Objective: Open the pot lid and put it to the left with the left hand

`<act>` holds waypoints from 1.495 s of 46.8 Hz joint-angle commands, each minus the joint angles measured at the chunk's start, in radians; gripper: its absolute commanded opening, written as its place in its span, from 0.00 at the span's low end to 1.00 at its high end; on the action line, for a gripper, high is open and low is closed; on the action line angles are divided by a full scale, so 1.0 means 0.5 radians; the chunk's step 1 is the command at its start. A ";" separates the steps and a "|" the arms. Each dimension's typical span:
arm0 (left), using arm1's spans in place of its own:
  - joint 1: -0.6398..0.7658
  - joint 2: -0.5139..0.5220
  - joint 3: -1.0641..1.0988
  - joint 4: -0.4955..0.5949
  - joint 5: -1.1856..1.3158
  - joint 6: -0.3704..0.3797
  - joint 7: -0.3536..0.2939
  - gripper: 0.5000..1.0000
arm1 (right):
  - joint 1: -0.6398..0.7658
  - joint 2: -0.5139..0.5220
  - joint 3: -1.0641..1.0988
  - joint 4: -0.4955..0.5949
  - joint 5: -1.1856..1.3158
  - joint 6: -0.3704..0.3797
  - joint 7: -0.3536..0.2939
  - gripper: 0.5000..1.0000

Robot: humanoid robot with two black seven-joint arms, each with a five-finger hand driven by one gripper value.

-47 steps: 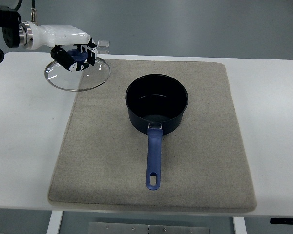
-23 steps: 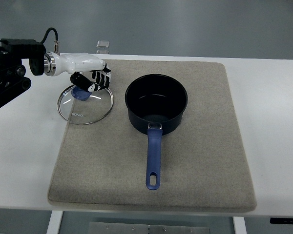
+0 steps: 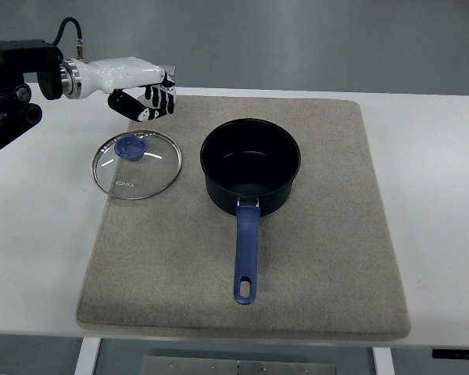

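the glass lid (image 3: 137,165) lies flat at centre left of the frame, knob up, straddling the left edge of the grey mat (image 3: 313,258) and the white table (image 3: 39,234), well apart from the open pot (image 3: 250,166) in the middle. the left hand (image 3: 141,90) hangs above and behind it in the upper left, fingers still curled and holding nothing — clear of the blue knob (image 3: 130,148), not touching.

judging from this, the placing looks done and what remains is the retreat. the sound way is to lift straight up and draw back toward the left edge, keeping the fingertips high so none catches the knob or rim and drags the lid; with the lid half on the mat edge it may rock slightly, so no brushing contact.

hard to make out: whether the lid sits level across the mat's step or tilts a little — the glass gives few cues. the arm is cut off at the left edge, its dark housing merging with shadow. the right hand is nowhere in the frame. the small print on the lid is too small to read.
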 commanded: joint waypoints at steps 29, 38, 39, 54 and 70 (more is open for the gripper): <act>0.165 0.079 -0.004 0.267 -2.505 -0.026 0.015 0.98 | 0.000 0.000 0.000 0.000 0.000 0.000 -0.001 0.83; 0.214 0.011 -0.004 0.460 -2.867 -0.265 0.134 0.98 | 0.000 0.000 0.000 0.000 0.000 0.000 -0.001 0.83; 0.220 -0.007 -0.004 0.497 -2.907 -0.287 0.156 0.98 | 0.000 0.000 0.000 0.000 0.000 0.000 -0.001 0.83; 0.251 -0.154 -0.013 0.770 -3.064 -0.652 0.432 0.98 | 0.000 0.000 0.000 0.000 0.000 0.000 0.002 0.83; 0.352 -0.210 -0.249 0.801 -3.229 -0.806 0.708 0.99 | 0.000 0.000 0.000 0.000 0.000 0.000 -0.001 0.83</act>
